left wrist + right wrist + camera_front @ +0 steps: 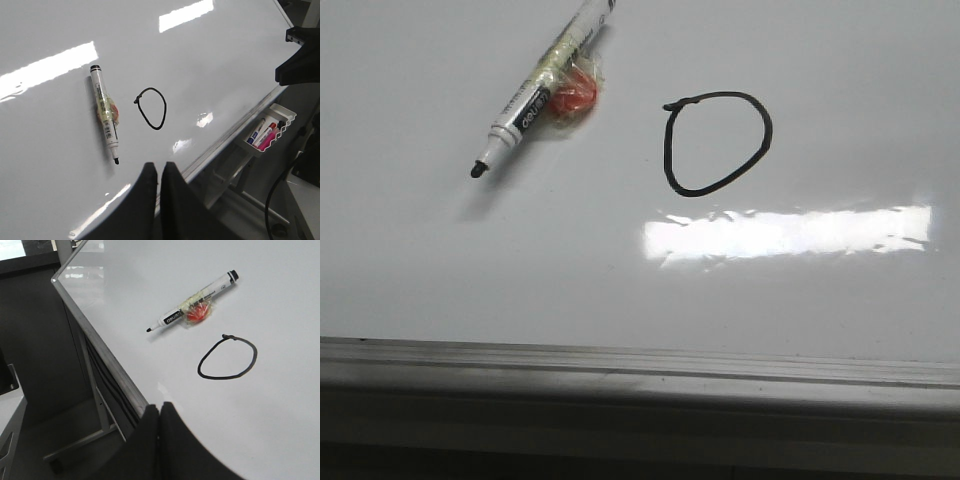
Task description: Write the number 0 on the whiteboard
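Currently both the left gripper and right gripper have jaws pressed together on nothing, well clear of the number 0 drawn on the whiteboard, with the uncapped marker just beside the loop.

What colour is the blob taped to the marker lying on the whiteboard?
Orange-red, under clear tape on the white-barrelled marker; the blob shows best in the front view.

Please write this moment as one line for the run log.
number 0: drawn, closed loop | whiteboard: flat | marker: uncapped, lying left of loop | left gripper: shut, empty | right gripper: shut, empty
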{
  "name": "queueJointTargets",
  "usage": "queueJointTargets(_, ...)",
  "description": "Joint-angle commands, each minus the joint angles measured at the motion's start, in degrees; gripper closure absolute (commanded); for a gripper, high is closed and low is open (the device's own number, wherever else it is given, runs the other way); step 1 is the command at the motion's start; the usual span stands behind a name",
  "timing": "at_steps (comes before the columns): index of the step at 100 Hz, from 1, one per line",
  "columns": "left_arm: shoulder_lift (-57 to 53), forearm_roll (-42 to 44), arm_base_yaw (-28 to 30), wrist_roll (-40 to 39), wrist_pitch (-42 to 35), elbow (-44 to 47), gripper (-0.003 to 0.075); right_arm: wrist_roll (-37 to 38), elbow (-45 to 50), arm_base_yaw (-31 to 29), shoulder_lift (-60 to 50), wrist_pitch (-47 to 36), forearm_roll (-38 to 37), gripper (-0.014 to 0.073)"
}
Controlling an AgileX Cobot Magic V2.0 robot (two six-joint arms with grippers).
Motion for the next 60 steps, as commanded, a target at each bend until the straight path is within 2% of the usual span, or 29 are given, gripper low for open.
queueJointTargets(1, 0.5, -0.6, 0.2, -0.2, -4.3, -0.3, 0.0740, -0.8, -1.4, -0.4, 0.9, -4.0, 1.2, 0.0651)
queueJointTargets(7, 0.5, 1.0, 0.3, -0.1, -4.3, 0.6, 0.0740, -0.8, -1.4, -0.4, 0.9, -4.0, 1.2, 0.0651)
queueJointTargets(17, -1.5, 7.8, 1.9, 0.4, -9.8, 4.3, 0.0740, -0.8, -1.4, -0.4, 0.9, -4.0, 1.2, 0.0651)
queueJointTargets(31, -6.7, 11.3, 9.4, 0.4, -32.6, 17.1, 0.0740, -0.8, -1.4, -0.4, 0.9, -4.0, 1.2, 0.0651)
queueJointTargets(39, -10.7, 11.4, 14.6, 0.4, -42.1, 25.6, 0.0740, -0.8, -1.4, -0.4, 0.9, -4.0, 1.2, 0.0651)
queueJointTargets(46, -14.0, 12.3, 19.1, 0.4, -43.7, 30.8, 0.0740, -0.8, -1.4, -0.4, 0.9, -4.0, 1.2, 0.0651)
queueJointTargets(60, -20.4, 13.3, 26.7, 0.4, -41.2, 37.7, 0.0740, -0.8, -1.4, -0.4, 0.9, -4.0, 1.2, 0.0651)
